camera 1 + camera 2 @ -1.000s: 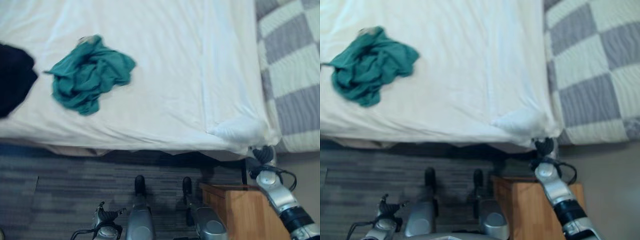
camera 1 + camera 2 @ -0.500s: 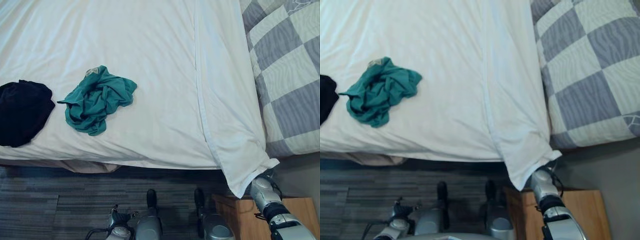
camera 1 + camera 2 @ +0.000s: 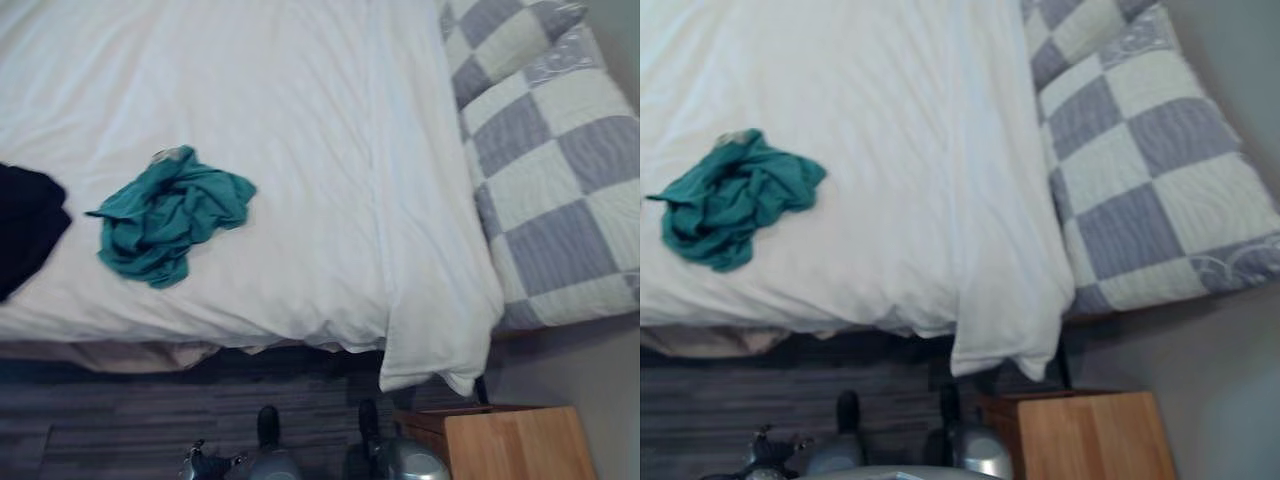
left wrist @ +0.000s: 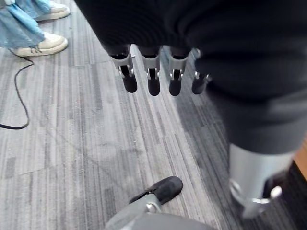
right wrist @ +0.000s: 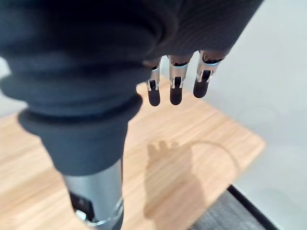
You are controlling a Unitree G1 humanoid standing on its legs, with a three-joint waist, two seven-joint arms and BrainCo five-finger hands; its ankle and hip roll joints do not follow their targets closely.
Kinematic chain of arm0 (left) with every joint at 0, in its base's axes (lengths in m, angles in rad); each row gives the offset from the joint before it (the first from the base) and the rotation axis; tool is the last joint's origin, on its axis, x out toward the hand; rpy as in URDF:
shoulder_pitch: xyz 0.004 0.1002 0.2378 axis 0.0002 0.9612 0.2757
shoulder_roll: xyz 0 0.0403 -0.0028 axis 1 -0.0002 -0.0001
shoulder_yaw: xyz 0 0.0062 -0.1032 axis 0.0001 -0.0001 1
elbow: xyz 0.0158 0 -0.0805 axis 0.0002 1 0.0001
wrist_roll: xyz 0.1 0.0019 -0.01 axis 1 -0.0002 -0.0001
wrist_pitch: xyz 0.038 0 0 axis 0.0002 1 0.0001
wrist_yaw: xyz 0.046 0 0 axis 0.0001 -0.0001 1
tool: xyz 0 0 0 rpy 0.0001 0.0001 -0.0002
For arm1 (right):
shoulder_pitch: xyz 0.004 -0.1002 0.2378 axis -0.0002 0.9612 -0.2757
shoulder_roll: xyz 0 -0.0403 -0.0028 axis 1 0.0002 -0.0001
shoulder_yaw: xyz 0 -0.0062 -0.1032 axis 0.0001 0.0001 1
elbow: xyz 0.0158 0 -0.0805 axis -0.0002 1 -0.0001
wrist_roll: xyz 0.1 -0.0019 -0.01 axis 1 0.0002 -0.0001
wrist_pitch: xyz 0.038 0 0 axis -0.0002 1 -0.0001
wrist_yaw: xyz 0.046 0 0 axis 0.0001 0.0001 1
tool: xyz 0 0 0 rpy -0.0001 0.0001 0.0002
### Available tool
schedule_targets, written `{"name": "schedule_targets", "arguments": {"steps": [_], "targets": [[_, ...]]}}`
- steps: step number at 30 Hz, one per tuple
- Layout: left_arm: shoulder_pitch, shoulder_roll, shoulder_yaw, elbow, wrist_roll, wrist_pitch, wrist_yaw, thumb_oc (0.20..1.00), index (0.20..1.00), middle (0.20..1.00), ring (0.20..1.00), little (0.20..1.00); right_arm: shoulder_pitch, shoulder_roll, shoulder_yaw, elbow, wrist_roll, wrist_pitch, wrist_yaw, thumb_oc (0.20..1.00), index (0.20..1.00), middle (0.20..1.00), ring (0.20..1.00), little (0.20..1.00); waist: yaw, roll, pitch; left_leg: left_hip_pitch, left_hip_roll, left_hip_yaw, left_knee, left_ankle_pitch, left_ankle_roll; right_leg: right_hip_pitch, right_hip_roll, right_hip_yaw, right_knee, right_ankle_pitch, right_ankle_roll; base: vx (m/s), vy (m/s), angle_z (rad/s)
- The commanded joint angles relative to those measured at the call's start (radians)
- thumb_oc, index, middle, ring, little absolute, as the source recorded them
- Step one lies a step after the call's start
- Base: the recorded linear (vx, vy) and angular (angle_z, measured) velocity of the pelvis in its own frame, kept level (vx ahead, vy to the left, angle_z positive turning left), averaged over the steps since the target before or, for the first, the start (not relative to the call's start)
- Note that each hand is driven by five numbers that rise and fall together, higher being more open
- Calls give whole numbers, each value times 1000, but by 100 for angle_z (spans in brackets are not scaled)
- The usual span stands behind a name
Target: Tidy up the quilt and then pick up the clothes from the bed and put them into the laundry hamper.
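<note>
White quilt (image 3: pixel 300 150): spread over the bed, one corner (image 3: pixel 430 350) hanging off the edge at 5 o'clock. Teal garment (image 3: pixel 165 215): crumpled on the quilt at 9 o'clock; black garment (image 3: pixel 25 235) beyond it. Left robot hand (image 4: pixel 153 72): fingers straight, empty, above grey floor (image 4: pixel 72 134). Right robot hand (image 5: pixel 175 81): fingers straight, empty, over wooden nightstand (image 5: pixel 192 143).

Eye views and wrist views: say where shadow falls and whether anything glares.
Left eye view: deep shadow on the floor under the quilt edge; the quilt is evenly lit, with faint shading in its folds and no glare. Right wrist view: the nightstand top is softly lit, no glare. Left wrist view: the floor is bright at left, with a darker shadow band at right.
</note>
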Motion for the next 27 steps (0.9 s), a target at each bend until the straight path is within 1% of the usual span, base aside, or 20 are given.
{"name": "schedule_targets", "arguments": {"steps": [1, 4, 5, 6, 7, 8, 9, 10, 13, 14, 15, 16, 17, 18, 19, 20, 22, 24, 26, 27], "targets": [[-17, -9, -1, 10, 30, 27, 4, 1000, 1000, 1000, 1000, 1000, -25, 2, 31, -5, 0, -22, 72, 1000, 1000, 1000, 1000, 1000, 5, 14, -16, -23, 45, 26, 68, -61, 6, -40, -33, 7, 18, 10, 76, 17, 11, -28], [-17, -9, -1, 10, 30, 27, 4, 1000, 1000, 1000, 1000, 1000, -25, 2, 31, -5, 0, -22, 72, 1000, 1000, 1000, 1000, 1000, 5, 14, -16, -22, 45, 26, 68, -61, 6, -40, -33, 7, 18, 10, 76, 20, 11, -15], [-30, -7, 4, -1, 29, 51, -8, 1000, 1000, 1000, 1000, 1000, -19, 22, 37, 1, 46, -118, 21, 1000, 1000, 1000, 1000, 1000, 5, 15, -27, -16, 45, 25, 71, -63, 7, -35, -31, 15, 15, 12, 79, 140, 42, 2], [-38, 13, 14, -52, 39, 122, -31, 1000, 1000, 1000, 1000, 1000, -5, -20, 1, -71, 98, -326, -8, 1000, 1000, 1000, 1000, 1000, 8, 15, -33, -1, 42, 11, 82, -76, 10, -19, -34, 22, 15, 11, 83, 145, 42, 3], [-37, 17, 16, -60, 40, 132, -33, 1000, 1000, 1000, 1000, 1000, -4, -28, -4, -100, 93, -346, -13, 1000, 1000, 1000, 1000, 1000, 6, 14, -36, -3, 42, 10, 83, -76, 10, -21, -35, 22, 15, 13, 83, 132, 24, -2], [-22, 40, 38, -120, 29, 195, -43, 1000, 1000, 1000, 1000, 1000, 7, -88, -23, -416, 27, -362, -65, 529, 529, 529, 529, 529, -10, 7, -41, 0, 44, 10, 89, -83, 10, -21, -40, 24, 13, 13, 84, 48, 13, -5], [-19, 42, 42, -128, 28, 203, -45, 1000, 1000, 1000, 1000, 1000, 9, -98, -26, -466, 21, -361, -66, 310, 310, 310, 310, 310, -13, 6, -41, 1, 44, 10, 90, -84, 10, -21, -41, 24, 12, 13, 84, 62, 23, -11], [-8, 49, 55, -150, 25, 224, -49, 1000, 1000, 1000, 1000, 1000, 6, -138, -38, -639, -55, -367, -72, 200, 200, 200, 200, 200, -21, 3, -39, 0, 45, 10, 94, -87, 10, -21, -43, 25, 11, 13, 85, 32, 18, -12], [8, 55, 64, -176, 5, 252, -46, 1000, 1000, 1000, 1000, 1000, -24, -232, -66, -932, -97, -304, -62, 200, 200, 200, 200, 200, -29, 0, -34, 0, 49, 11, 98, -91, 8, -21, -44, 31, 8, 12, 89, 24, 17, -3], [8, 56, 64, -179, -6, 261, -45, 1000, 1000, 1000, 1000, 1000, -50, -272, -74, -1019, -94, -312, -32, 200, 200, 200, 200, 200, -29, 0, -33, -2, 50, 10, 99, -91, 5, -23, -44, 33, 7, 12, 91, 69, 70, 1], [0, 47, 55, -182, -24, 280, -40, 1000, 1000, 1000, 1000, 1000, -124, -341, -86, -1180, -85, -226, -20, 200, 200, 200, 200, 200, -23, 6, -21, -2, 53, 6, 103, -95, 1, -21, -46, 36, 6, 9, 95, 58, 66, -1], [-1, 46, 54, -181, -26, 282, -39, 1000, 1000, 1000, 1000, 1000, -134, -348, -85, -1189, -89, -228, -13, 200, 200, 200, 200, 200, -23, 7, -22, -6, 53, 5, 102, -92, 0, -25, -47, 37, 6, 10, 95, 63, 75, -3], [-7, 41, 49, -180, -35, 292, -37, 1000, 1000, 1000, 1000, 1000, -174, -377, -78, -1234, -91, -208, 1, 200, 200, 200, 200, 200, -18, 10, -19, -10, 53, 0, 104, -92, -2, -27, -48, 38, 6, 10, 96, 73, 60, -4], [-21, 37, 37, -173, -48, 306, -34, 1000, 1000, 1000, 1000, 1000, -257, -420, -44, -1281, -82, -159, 11, 200, 200, 200, 200, 200, -5, 13, -10, -17, 51, -9, 108, -91, -3, -28, -49, 38, 6, 10, 97, 91, 59, -1], [-25, 36, 35, -169, -50, 309, -34, 1000, 1000, 1000, 1000, 1000, -278, -429, -32, -1287, -87, -152, 11, 200, 200, 200, 200, 200, -1, 13, -7, -19, 51, -11, 110, -91, -3, -28, -50, 37, 5, 10, 97, 94, 7, 4], [-48, 41, 24, -153, -56, 317, -34, 1000, 1000, 1000, 1000, 1000, -393, -454, 26, -1280, -107, -104, -9, 200, 200, 200, 200, 200, 17, 6, 6, -39, 51, -26, 124, -92, -4, -32, -50, 35, 5, 11, 97, 54, -47, 10], [-69, 52, 16, -142, -66, 328, -32, 1000, 1000, 1000, 1000, 1000, -465, -472, 53, -1260, -100, -78, -17, 200, 200, 200, 200, 200, 30, -3, 17, -56, 53, -34, 135, -92, -5, -38, -49, 32, 6, 13, 97, 34, -73, 11], [-102, 71, 5, -123, -70, 337, -27, 1000, 1000, 1000, 1000, 1000, -584, -484, 103, -1196, -55, -45, -36, 200, 200, 200, 200, 200, 55, -24, 40, -92, 57, -54, 160, -93, -7, -50, -42, 25, 10, 17, 97, 23, -174, 21], [-149, 103, -10, -101, -77, 349, -12, 1000, 1000, 1000, 1000, 1000, -742, -470, 169, -1060, -67, -13, -74, 200, 200, 200, 200, 200, 93, -56, 76, -162, 57, -85, 205, -98, -6, -80, -31, 15, 21, 19, 95, -13, -273, 38], [-157, 108, -11, -99, -77, 352, -11, 1000, 1000, 1000, 1000, 1000, -764, -467, 179, -1036, -77, -5, -75, 200, 200, 200, 200, 200, 97, -60, 81, -174, 56, -89, 212, -99, -5, -85, -30, 12, 22, 20, 95, -54, -262, 38]]}}
